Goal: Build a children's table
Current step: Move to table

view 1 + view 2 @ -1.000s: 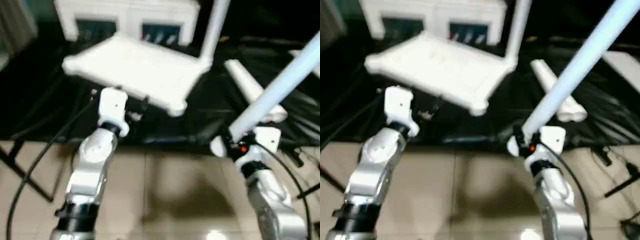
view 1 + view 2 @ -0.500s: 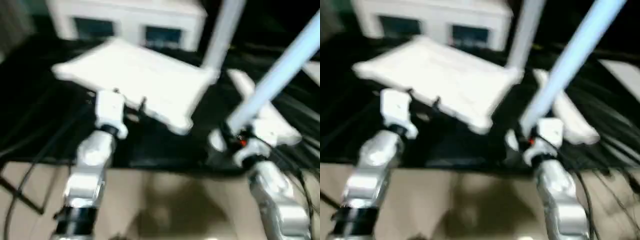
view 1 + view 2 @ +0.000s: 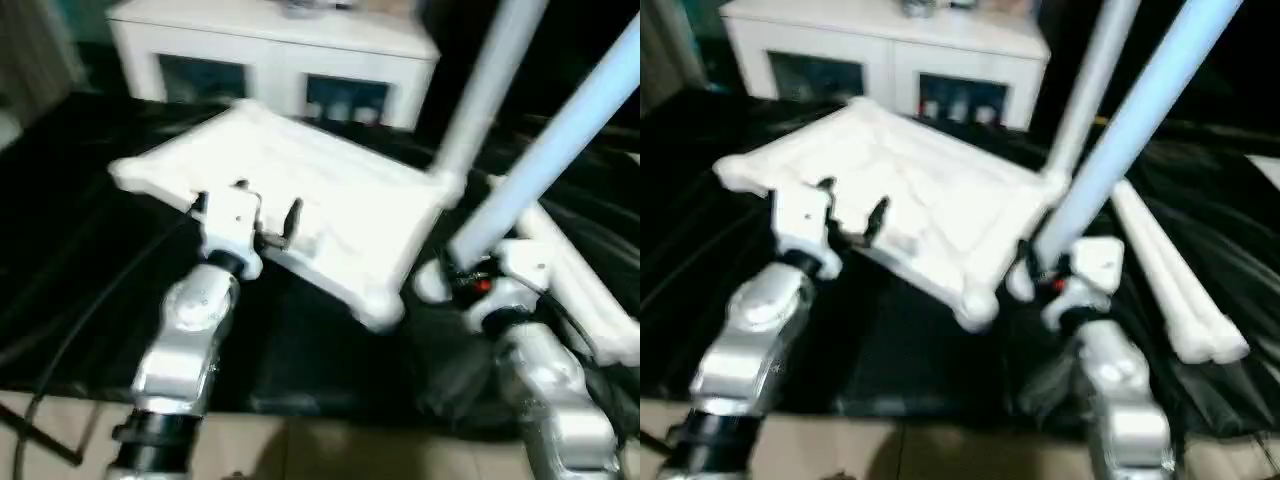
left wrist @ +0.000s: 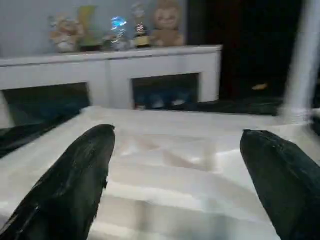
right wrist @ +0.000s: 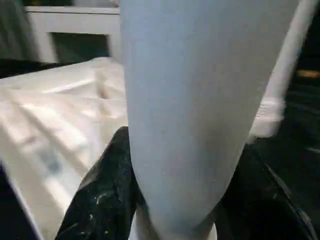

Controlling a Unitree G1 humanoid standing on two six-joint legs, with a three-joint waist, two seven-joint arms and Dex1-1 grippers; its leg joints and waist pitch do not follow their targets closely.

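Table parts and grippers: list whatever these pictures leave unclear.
- Held leg: its upper end is cut off by the right edge of the left eye view and the top edge of the right eye view.
- Right gripper: the leg's tube covers the gap between its fingers in the right wrist view.
- Standing leg at the table top: how deep it sits in its corner socket is blurred.
- Two loose legs: motion blur merges their outlines.
- Table top's ribs under the left gripper: smeared in the left wrist view.
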